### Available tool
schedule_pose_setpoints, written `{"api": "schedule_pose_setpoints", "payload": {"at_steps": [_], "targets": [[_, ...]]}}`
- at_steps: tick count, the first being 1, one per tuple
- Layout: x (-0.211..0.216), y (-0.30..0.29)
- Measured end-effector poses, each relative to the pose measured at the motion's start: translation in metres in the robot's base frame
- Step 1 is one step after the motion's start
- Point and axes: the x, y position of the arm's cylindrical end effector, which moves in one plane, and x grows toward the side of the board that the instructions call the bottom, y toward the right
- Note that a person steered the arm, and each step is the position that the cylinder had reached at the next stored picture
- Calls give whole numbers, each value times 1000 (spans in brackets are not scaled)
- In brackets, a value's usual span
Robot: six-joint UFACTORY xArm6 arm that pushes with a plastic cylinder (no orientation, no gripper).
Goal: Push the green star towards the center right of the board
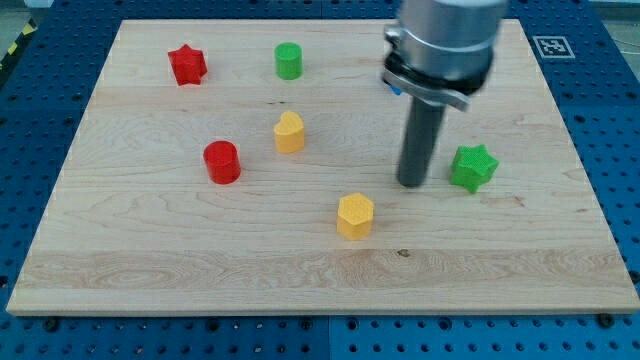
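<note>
The green star (473,167) lies on the wooden board (150,250) at the view's right, about mid-height. My tip (412,184) stands on the board just to the left of the star, with a small gap between them. The rod rises from the tip to the grey arm body at the view's top.
A red star (187,65) and a green cylinder (288,61) sit near the view's top left. A yellow block (289,132) and a red cylinder (222,162) lie left of centre. A yellow hexagonal block (355,216) lies below and left of my tip.
</note>
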Motion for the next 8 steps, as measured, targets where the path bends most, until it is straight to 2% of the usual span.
{"api": "schedule_pose_setpoints", "payload": {"at_steps": [1,2,3,4,5,6,7,8], "targets": [[13,48],[-8,59],[-13,61],[13,44],[-8,22],[-48,35],[-44,75],[3,76]]}}
